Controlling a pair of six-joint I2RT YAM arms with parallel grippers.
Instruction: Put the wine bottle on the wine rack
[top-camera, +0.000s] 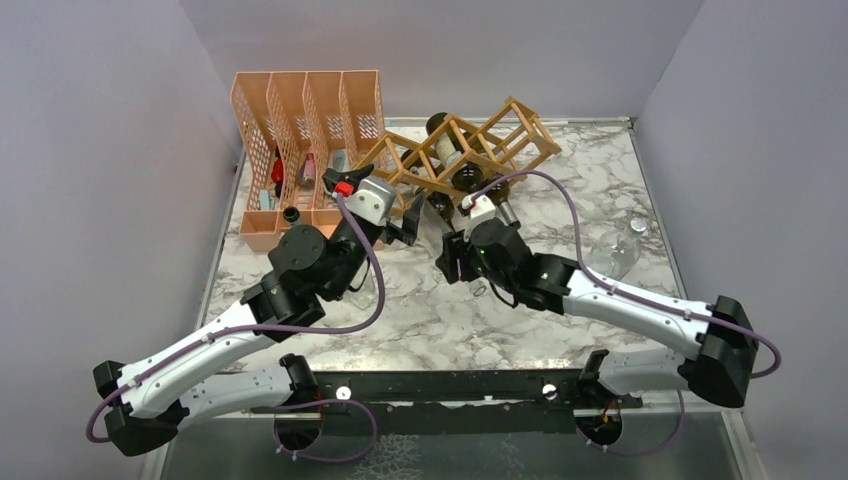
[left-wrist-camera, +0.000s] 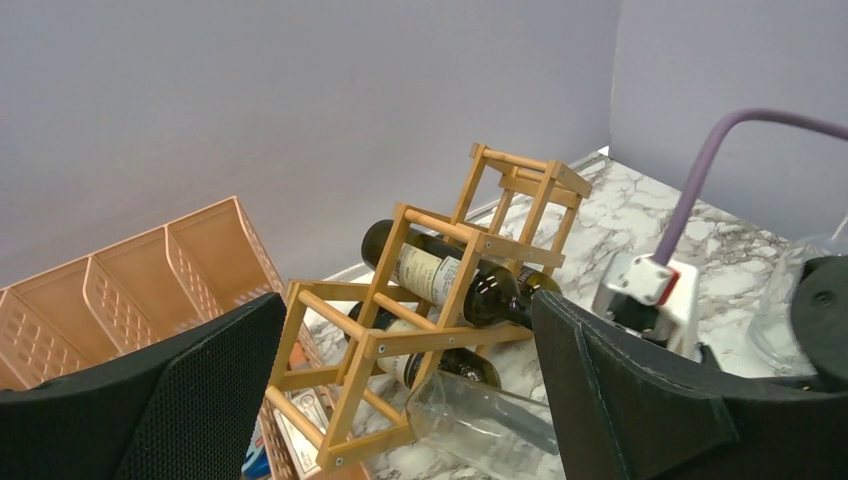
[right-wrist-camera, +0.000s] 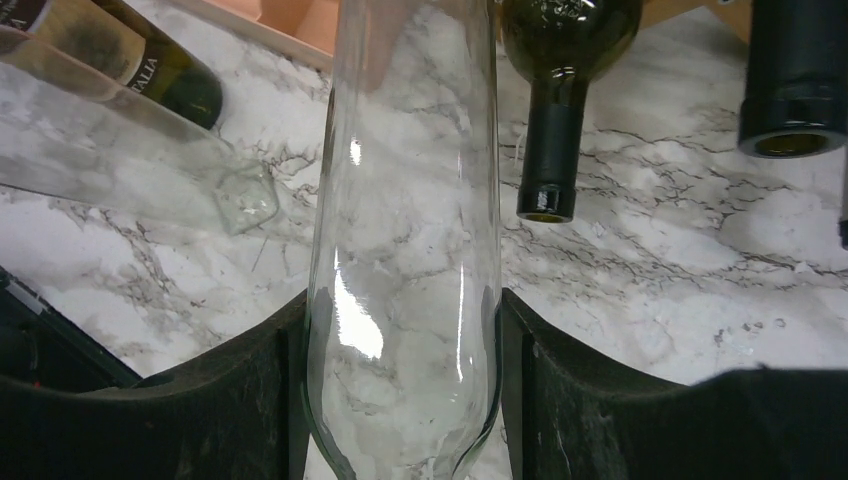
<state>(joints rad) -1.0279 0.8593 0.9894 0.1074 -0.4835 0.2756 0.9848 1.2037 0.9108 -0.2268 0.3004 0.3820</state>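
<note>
A clear glass wine bottle (right-wrist-camera: 405, 230) is in my right gripper (right-wrist-camera: 402, 310), whose jaws are shut on its body just above the shoulder. Its base (left-wrist-camera: 470, 410) points at the bottom front corner of the wine rack (left-wrist-camera: 440, 300), close to a lower cell. The wine rack (top-camera: 470, 150), a light wooden lattice, stands at the back centre and holds dark bottles (left-wrist-camera: 450, 280). My right gripper (top-camera: 455, 248) is just in front of the rack. Left of it, my left gripper (top-camera: 398, 212) is wide open and holds nothing, facing the rack.
An orange perforated file organiser (top-camera: 300, 140) stands back left, touching the rack. A second clear bottle (top-camera: 618, 250) stands on the right of the marble table. Another clear bottle (right-wrist-camera: 130, 165) stands left of the held one. Dark bottle necks (right-wrist-camera: 552, 140) stick out of the rack.
</note>
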